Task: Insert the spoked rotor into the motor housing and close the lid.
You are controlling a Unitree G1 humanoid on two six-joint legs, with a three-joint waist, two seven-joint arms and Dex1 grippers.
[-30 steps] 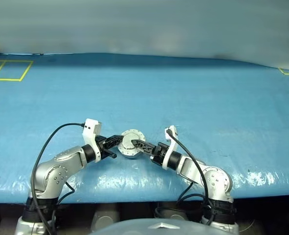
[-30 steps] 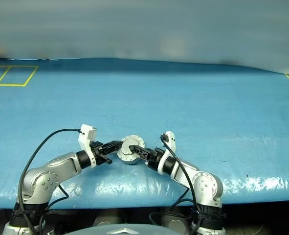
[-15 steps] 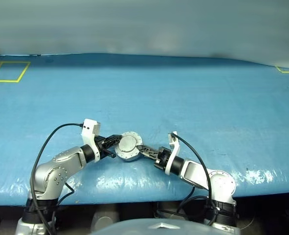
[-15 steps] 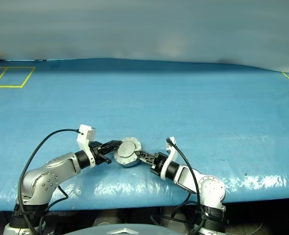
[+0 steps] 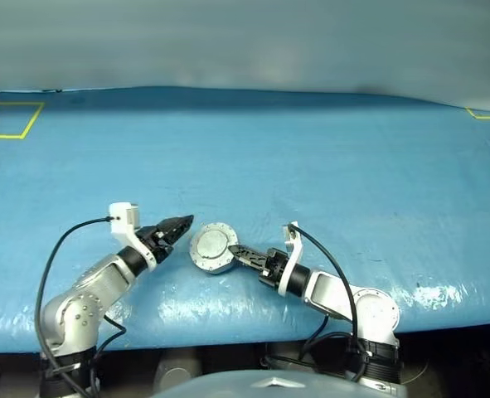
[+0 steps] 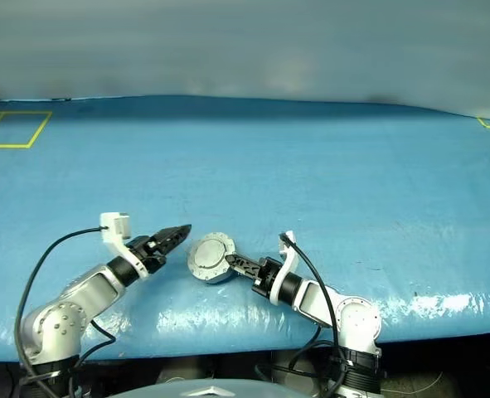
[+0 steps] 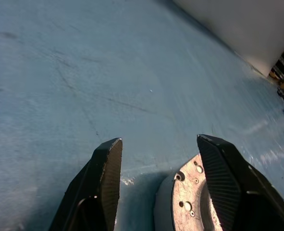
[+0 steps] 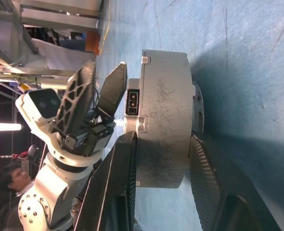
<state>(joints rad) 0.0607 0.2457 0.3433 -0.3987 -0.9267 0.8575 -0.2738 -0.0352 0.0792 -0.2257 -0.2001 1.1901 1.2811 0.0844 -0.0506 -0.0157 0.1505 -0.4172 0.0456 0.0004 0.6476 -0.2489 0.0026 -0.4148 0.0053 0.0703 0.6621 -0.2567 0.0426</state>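
The motor housing lies near the table's front edge with the lid down flat on it, plain grey face and raised circle upward. The spoked rotor is hidden. My right gripper reaches in from the right and is shut on the housing; in the right wrist view its fingers press on both flat faces of the housing. My left gripper hangs open just left of the housing, apart from it. The left wrist view shows its fingers spread, with the housing's edge low between them.
The blue tarp-covered table stretches far ahead and to both sides. Yellow tape squares mark its far left corner. The front edge runs just under my arms. A person shows in the right wrist view.
The lid went from tilted to flat. My left gripper opened, came away from the housing and drew back to the left. My right gripper closed onto the housing and stayed in place.
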